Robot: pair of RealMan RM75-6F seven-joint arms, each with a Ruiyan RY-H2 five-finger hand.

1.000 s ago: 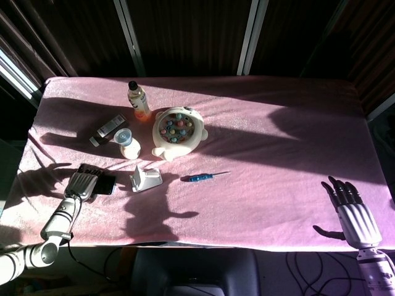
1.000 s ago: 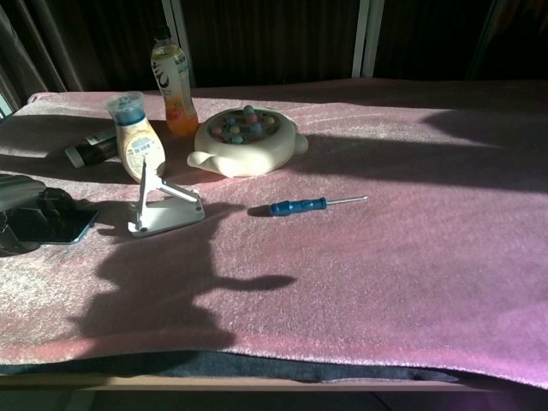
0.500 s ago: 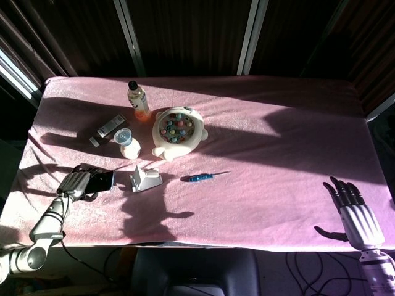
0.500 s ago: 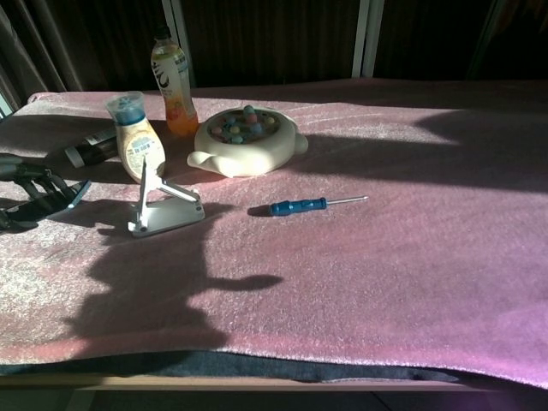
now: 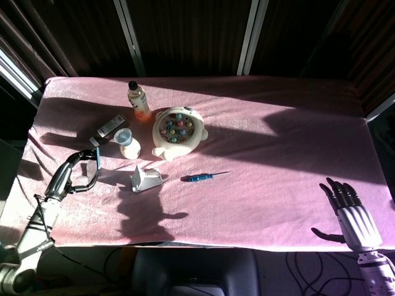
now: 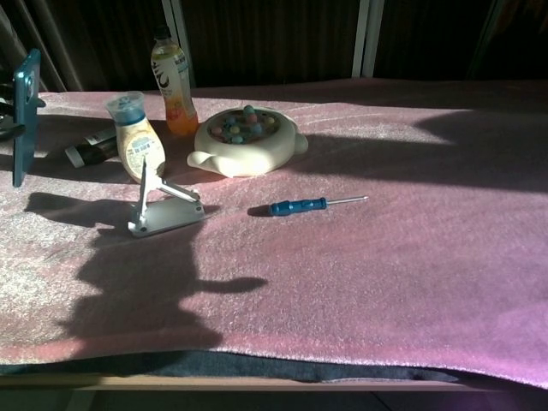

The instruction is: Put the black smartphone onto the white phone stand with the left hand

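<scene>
The black smartphone is lifted off the pink cloth and is held upright with its long edges vertical at the far left of the chest view. My left hand grips it, and in the head view the smartphone shows edge-on at the fingertips. The white phone stand sits on the cloth to the right of the hand, its back plate upright, with nothing on it; the stand is well apart from the phone. My right hand hovers open off the table's near right corner, fingers spread.
Behind the stand are a small blue-capped bottle, a dark tube, an orange drink bottle and a cream toy bowl of coloured pieces. A blue screwdriver lies right of the stand.
My left hand has closed on the phone, raised it from the cloth and turned it from flat to upright. The right hand has barely moved.
</scene>
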